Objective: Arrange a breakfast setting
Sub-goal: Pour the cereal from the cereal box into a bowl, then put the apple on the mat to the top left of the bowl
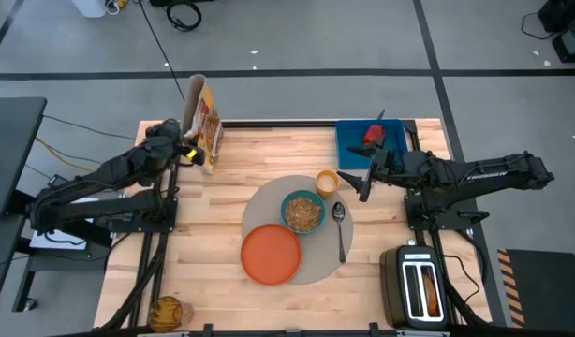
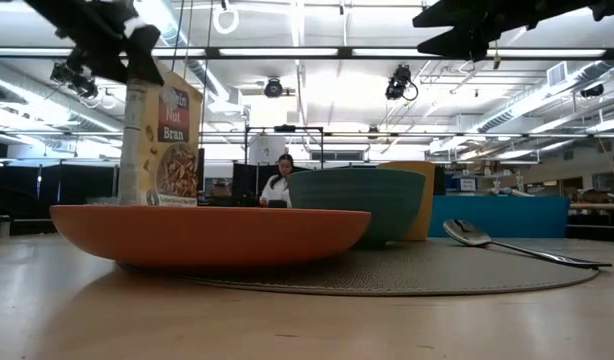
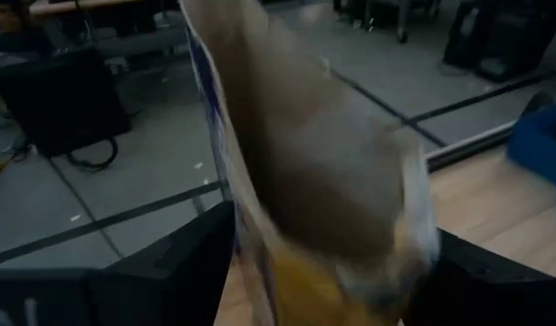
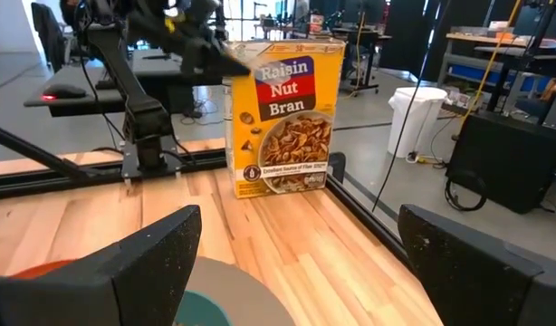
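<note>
A grey mat is laid near the middle of the table, as seen from above. On the mat, an orange plate is set at about seven o'clock and a teal bowl, filled with brown cereal, near the centre; plate and bowl are seen just beside each other. A spoon is laid at three o'clock on the mat, bowl end toward the far edge, and an orange cup is placed at the mat's one o'clock rim. An apple is seen in a blue bin at the table's one o'clock corner. A cereal box is stood upright at the table's eleven o'clock, well apart from the mat. The left gripper is positioned at the box, its fingers spread to either side of the box top; whether the box is touched cannot be told. The right gripper is held above the table just at three o'clock of the cup, its fingers wide apart and nothing between them. A toaster is placed at the table's five o'clock corner, and a jar at seven o'clock. In the low view a person is seen far behind the table.
</note>
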`<act>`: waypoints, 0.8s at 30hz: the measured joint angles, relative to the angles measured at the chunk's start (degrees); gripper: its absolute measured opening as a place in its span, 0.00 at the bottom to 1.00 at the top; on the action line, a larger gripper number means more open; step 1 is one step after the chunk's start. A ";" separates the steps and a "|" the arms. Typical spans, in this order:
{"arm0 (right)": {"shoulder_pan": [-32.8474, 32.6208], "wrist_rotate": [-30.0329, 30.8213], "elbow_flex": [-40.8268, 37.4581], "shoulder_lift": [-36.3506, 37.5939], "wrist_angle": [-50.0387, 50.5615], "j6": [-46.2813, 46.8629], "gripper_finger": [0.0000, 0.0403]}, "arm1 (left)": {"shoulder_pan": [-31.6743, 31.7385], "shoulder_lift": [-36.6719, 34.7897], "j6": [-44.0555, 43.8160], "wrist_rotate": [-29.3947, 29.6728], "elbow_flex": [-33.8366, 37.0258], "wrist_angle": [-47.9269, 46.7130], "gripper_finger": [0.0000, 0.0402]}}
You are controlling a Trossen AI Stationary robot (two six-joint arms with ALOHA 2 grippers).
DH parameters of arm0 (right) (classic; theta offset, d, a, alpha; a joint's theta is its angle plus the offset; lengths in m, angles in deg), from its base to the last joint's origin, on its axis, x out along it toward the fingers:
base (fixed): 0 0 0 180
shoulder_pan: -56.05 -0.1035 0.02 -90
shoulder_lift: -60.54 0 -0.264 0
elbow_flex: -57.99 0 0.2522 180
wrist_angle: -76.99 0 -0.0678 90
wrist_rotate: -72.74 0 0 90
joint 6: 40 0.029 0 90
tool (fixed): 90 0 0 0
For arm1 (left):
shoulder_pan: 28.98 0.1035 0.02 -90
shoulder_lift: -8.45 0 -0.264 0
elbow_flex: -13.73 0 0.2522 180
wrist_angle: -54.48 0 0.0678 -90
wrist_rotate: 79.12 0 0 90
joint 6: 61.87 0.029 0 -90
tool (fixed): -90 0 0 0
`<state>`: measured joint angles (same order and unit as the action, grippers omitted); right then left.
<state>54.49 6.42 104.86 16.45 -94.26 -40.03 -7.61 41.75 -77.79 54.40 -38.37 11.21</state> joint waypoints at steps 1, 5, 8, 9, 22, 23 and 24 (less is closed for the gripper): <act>0.00 0.01 0.00 -0.01 0.02 0.00 0.95 | 0.00 0.00 0.58 -0.16 -0.96 0.05 0.65; 0.00 0.03 0.00 -0.01 0.03 0.03 0.95 | 0.00 0.00 3.43 -0.24 -4.54 0.08 0.65; 0.00 0.05 0.00 -0.01 0.05 -0.06 0.95 | 0.00 0.00 4.98 -0.23 -6.64 0.12 0.65; 0.03 0.05 0.00 -0.01 0.16 -0.17 0.95 | 0.00 0.00 5.13 -0.25 -7.18 0.10 0.65; 7.49 9.29 -0.04 -3.62 6.57 4.96 0.95 | -1.11 -0.02 16.15 -3.16 -8.62 13.50 0.65; 8.71 9.93 -0.04 -4.10 6.77 6.03 0.95 | -1.47 -0.02 16.49 -6.03 -8.62 15.50 0.65; 10.11 10.35 -0.03 -4.54 7.05 7.43 0.95 | -1.88 -0.04 16.61 -9.53 -8.62 17.40 0.65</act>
<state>64.60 16.77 104.83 11.91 -87.21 -32.60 -9.50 41.71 -61.18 44.86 -47.00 28.62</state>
